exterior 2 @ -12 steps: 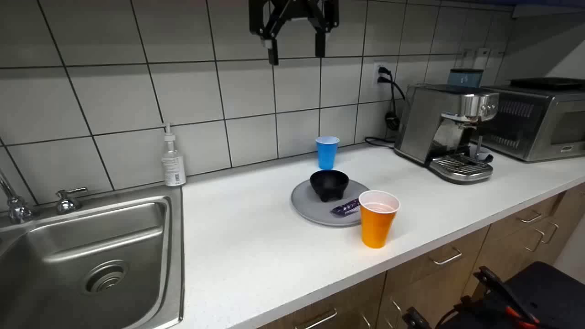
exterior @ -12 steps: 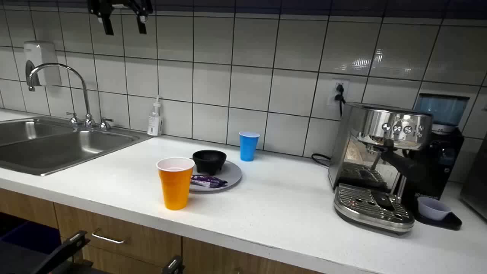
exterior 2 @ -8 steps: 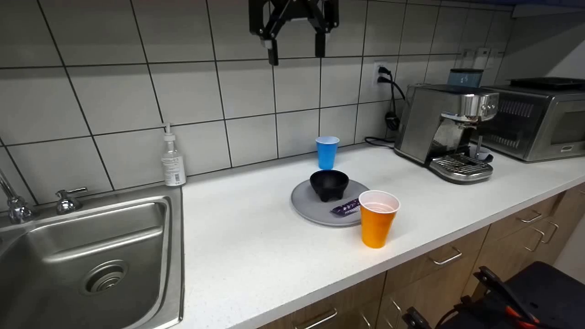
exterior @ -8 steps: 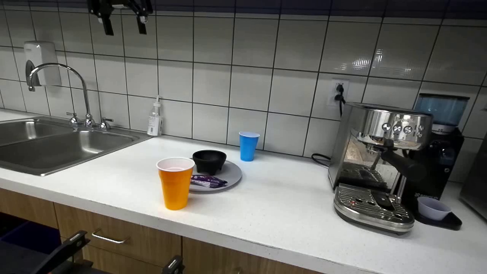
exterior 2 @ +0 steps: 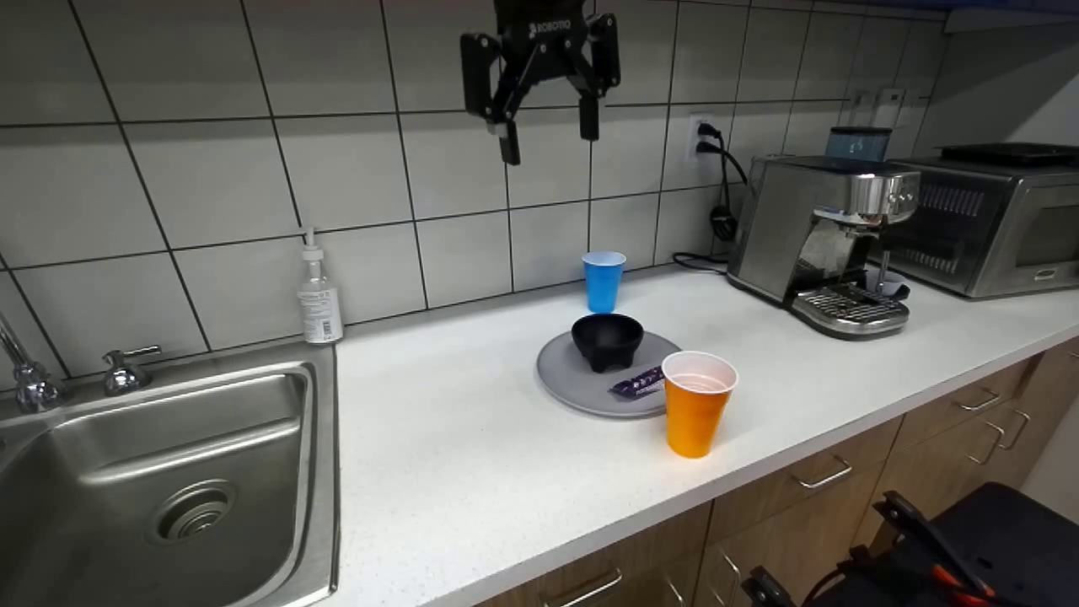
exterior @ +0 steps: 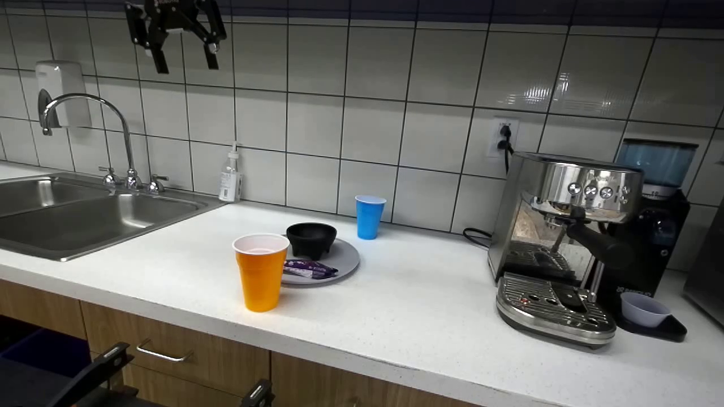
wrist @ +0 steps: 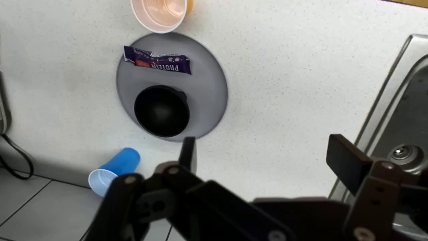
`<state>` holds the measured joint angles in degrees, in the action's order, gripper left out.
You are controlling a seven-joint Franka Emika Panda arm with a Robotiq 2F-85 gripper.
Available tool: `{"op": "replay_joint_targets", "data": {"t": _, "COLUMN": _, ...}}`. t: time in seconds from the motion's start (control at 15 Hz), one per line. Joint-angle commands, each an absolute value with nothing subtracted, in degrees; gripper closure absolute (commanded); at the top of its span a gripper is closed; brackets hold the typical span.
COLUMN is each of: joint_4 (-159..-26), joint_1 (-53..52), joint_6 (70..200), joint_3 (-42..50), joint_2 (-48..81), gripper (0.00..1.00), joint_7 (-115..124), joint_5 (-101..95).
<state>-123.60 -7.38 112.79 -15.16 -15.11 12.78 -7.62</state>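
My gripper (exterior: 188,69) hangs in the air above the counter, open and empty; it shows also in an exterior view (exterior 2: 550,148) and in the wrist view (wrist: 262,140). It touches nothing. Below it, a grey plate (exterior 2: 560,379) holds a black footed bowl (exterior 2: 607,341) and a purple wrapped protein bar (wrist: 158,62). An orange cup (exterior 2: 696,417) stands upright by the plate's front edge, and its pale inside faces the wrist view (wrist: 160,13). A blue cup (exterior: 370,219) stands upright behind the plate near the wall; one finger partly covers it in the wrist view (wrist: 122,162).
A steel sink (exterior 2: 316,472) with a faucet (exterior: 127,141) lies at one side. A pump bottle (exterior 2: 320,303) stands at its corner. An espresso machine (exterior: 565,192) with a cord, a grinder (exterior: 659,226) and an oven (exterior 2: 995,228) stand at the other end.
My gripper has come down a little in both exterior views, with its fingers still apart. The cups, plate, bowl and bar have not moved.
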Motion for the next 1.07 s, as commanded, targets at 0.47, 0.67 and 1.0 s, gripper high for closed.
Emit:
{"op": "replay_joint_targets", "data": {"t": 0.47, "joint_4": -132.5, "joint_1": -7.6, "joint_6": 121.6, "joint_3": -14.2, "joint_2": -12.0, "gripper": 0.00, "joint_7": 16.0, "joint_5": -12.6}}
{"op": "replay_joint_targets", "data": {"t": 0.67, "joint_4": -133.1, "joint_1": -7.1, "joint_6": 123.2, "joint_3": -13.5, "joint_2": -10.0, "gripper": 0.00, "joint_7": 18.0, "joint_5": -12.8}}
{"op": "replay_joint_targets", "data": {"t": 1.0, "joint_4": -132.4, "joint_1": -6.3, "joint_6": 125.8, "joint_3": -11.5, "joint_2": -5.6, "gripper": 0.00, "joint_7": 20.4, "joint_5": -14.1}}
